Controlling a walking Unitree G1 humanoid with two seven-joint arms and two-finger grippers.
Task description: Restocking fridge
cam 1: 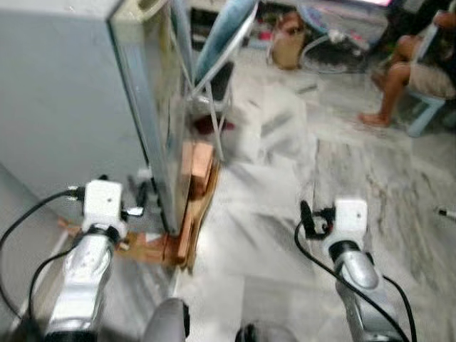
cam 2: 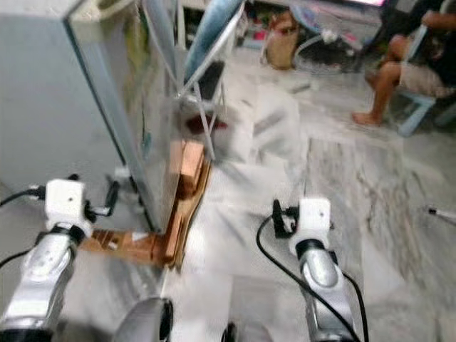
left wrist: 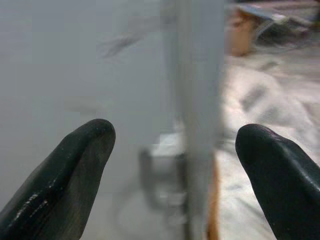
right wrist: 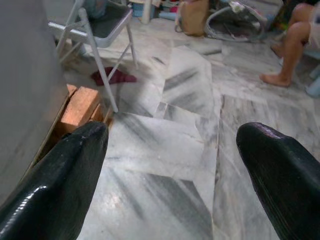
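The grey fridge (cam 1: 64,107) stands at my left, and I see its side wall and a shiny edge (cam 1: 153,121). My left arm (cam 1: 100,210) is held low beside that wall. In the left wrist view, the left gripper (left wrist: 175,145) is open with nothing between its fingers (left wrist: 75,170), and it faces the fridge's corner. My right arm (cam 1: 345,228) reaches out over the marble floor (cam 1: 285,185). The right gripper (right wrist: 172,145) is open and empty, with its fingers (right wrist: 280,175) spread above bare floor.
Wooden blocks (cam 1: 196,171) prop up the fridge's base. A folding chair (cam 1: 214,64) stands just behind it, with a red cloth (right wrist: 115,77) underneath. A person sits on a stool (cam 1: 420,71) at the far right. A brown bag (cam 1: 288,39) and a fan (right wrist: 235,22) lie at the back.
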